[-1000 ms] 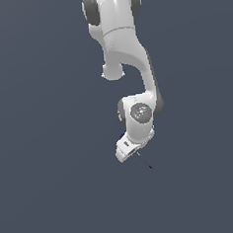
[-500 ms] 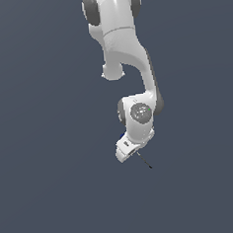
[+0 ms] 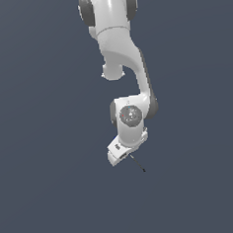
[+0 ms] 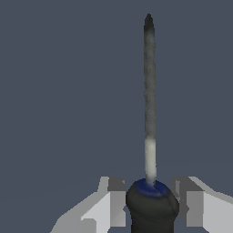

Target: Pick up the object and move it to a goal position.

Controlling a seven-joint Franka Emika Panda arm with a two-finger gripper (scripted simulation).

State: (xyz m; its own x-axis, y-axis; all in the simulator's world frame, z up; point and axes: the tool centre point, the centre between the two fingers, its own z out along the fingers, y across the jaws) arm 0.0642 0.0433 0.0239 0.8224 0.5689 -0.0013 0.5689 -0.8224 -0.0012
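Looks like the carry step: fingers point(image 4: 150, 207) clamped on the screwdriver point(image 4: 149, 113) handle, shaft poking straight out past the tips. Next up, just hauling it to the goal without loosening the grip.

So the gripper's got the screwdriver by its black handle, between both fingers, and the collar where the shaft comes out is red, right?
Not quite. The collar is blue, as the wrist view shows. The rest holds: the gripper has the screwdriver by its black handle, between both fingers.
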